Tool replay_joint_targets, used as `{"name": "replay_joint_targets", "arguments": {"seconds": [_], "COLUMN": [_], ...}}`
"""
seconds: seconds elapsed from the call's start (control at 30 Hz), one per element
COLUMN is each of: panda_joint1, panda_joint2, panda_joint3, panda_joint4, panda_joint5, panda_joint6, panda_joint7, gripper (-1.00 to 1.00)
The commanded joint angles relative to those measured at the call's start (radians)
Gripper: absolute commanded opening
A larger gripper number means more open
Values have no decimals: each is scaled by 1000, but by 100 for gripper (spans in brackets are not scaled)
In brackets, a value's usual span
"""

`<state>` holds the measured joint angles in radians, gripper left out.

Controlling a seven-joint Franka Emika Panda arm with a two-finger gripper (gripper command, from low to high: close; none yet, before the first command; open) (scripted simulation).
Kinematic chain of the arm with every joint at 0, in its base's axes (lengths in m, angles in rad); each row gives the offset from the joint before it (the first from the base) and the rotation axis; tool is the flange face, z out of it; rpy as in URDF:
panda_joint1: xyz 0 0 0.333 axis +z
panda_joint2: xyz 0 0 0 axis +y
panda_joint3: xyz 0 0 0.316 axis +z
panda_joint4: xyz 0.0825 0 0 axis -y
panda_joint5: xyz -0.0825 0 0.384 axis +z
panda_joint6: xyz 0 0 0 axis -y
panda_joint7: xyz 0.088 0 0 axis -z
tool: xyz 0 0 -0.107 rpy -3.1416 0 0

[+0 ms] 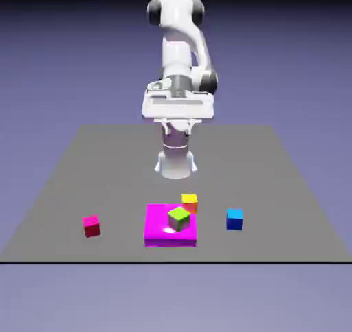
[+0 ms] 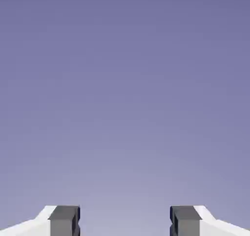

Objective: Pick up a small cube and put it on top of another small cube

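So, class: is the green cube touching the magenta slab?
Touching. The exterior view shows the green cube resting on top of the magenta slab, with no gap beneath it.

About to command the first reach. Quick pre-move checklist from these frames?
1. Gripper open, nothing between the fingers: ok.
2. Arm high above the table, not over any cube: ok.
3. Red cube and blue cube stand alone with room around them: ok.
4. Green cube sits on the magenta block; orange cube close behind, whether it touches the block: cannot tell.
5. Hand view shows a cube to aim at: not ok, backdrop only.
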<state>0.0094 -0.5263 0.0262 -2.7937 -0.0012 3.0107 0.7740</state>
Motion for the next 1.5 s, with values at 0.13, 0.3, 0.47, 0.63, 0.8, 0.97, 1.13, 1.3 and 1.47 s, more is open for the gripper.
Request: {"name": "replay_joint_targets", "arguments": {"seconds": [0.13, 0.3, 0.47, 0.63, 0.8, 0.97, 1.13, 1.3, 1.47], "panda_joint1": [-11, -22, -32, -43, 12, 57, -38, -46, -48], "panda_joint2": [181, 362, 544, 725, 856, 941, 760, 639, 457], "panda_joint3": [109, 218, 326, 435, 381, 328, 440, 367, 231], "panda_joint4": [68, 135, 203, 271, 285, 290, 280, 253, 210], "panda_joint5": [-5, -10, -15, -20, -90, -144, -29, 5, 47], "panda_joint6": [-109, -218, -327, -436, -351, -273, -438, -532, -669], "panda_joint7": [137, 273, 410, 547, 611, 649, 569, 457, 279], "gripper": [0, 0, 0, 0, 0, -100, -100, -100, -100]}}
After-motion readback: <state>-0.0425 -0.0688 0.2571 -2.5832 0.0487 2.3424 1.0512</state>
